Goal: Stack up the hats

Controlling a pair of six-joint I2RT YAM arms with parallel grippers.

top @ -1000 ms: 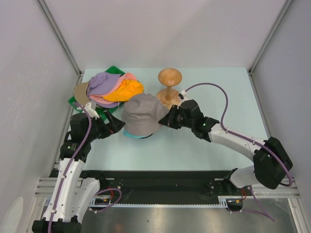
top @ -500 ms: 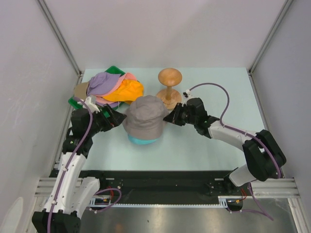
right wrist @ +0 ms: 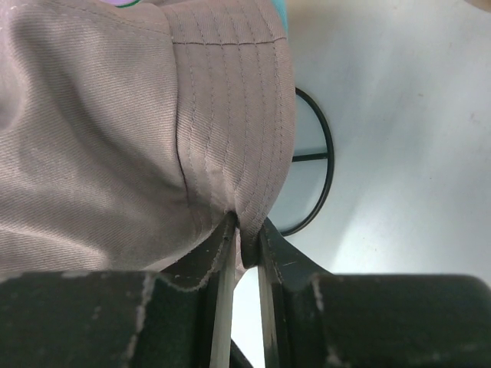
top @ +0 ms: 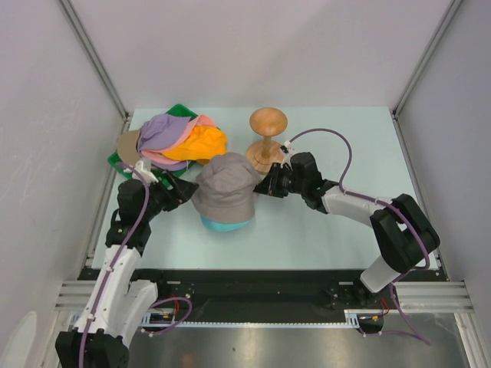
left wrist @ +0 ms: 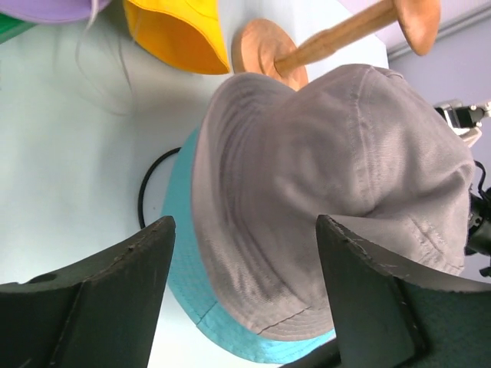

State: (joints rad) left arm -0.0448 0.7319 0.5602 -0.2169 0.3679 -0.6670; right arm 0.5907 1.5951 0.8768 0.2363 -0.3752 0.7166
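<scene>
Grey hat (top: 226, 188) sits over teal hat (top: 227, 225) at centre of table (top: 345, 138): two stacked. Right gripper (top: 265, 186) pinches grey brim; left gripper (top: 184, 191) spread wide beside hat, holding nothing. Lavender hat (top: 163, 130), pink hat (top: 203, 122), orange hat (top: 201, 143), tan cap (top: 126, 144) lie heaped far left, not yet stacked.
</scene>
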